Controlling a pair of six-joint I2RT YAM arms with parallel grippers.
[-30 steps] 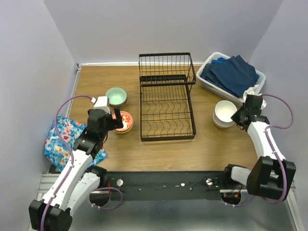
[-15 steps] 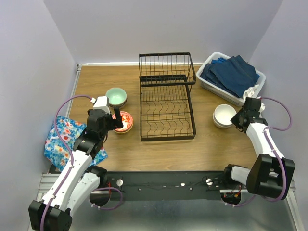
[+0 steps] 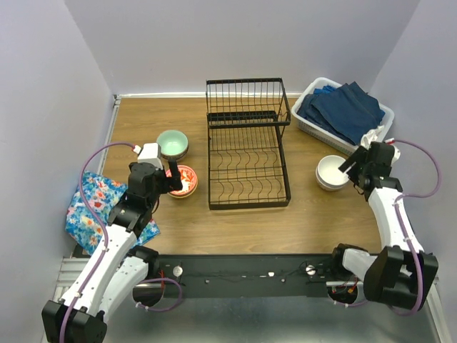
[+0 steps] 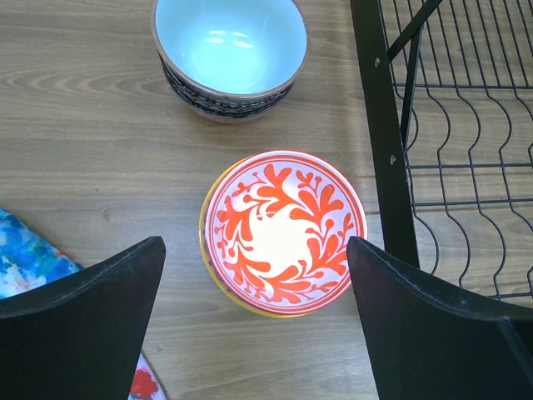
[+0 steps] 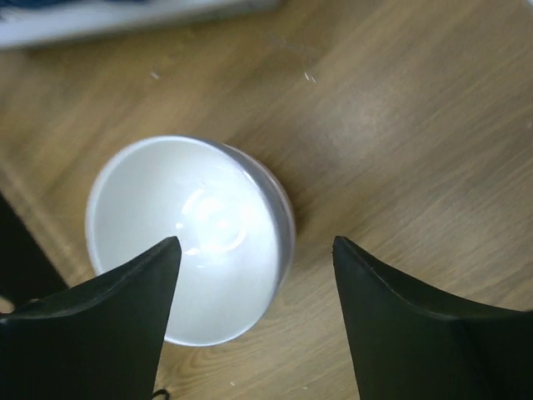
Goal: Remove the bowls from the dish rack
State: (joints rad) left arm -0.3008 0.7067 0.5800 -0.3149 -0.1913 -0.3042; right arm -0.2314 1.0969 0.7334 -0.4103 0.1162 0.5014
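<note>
The black wire dish rack (image 3: 248, 153) stands at the middle of the wooden table (image 3: 307, 214), and no bowl can be seen on either tier in the top view, so the unloading is judged to be at or near its end and the step in hand to be the clearing of both arms from bowls set on the table. This step is best done by raising each wrist straight up before any sideways travel, so that no finger is dragged against a rim and no stack is tipped; the jaws should be kept spread until the rims are cleared. The right gripper (image 5: 254, 250) is seen with its jaws wide and nothing held. The white bowl (image 5: 187, 242), which lies just in front of the white plastic basket (image 3: 325, 136) and appears in the top view to rest on a second bowl, is below and between the fingers, offset toward the left finger; bare wood is seen between its rim and the right finger. The left gripper (image 4: 254, 242) is likewise spread wide and empty, with the red-patterned bowl (image 4: 283, 229) centred below the gap on a yellow-rimmed bowl, just beside the rack edge. The mint-green bowl (image 4: 229, 42) lies beyond the fingertips, apart from them.
</note>
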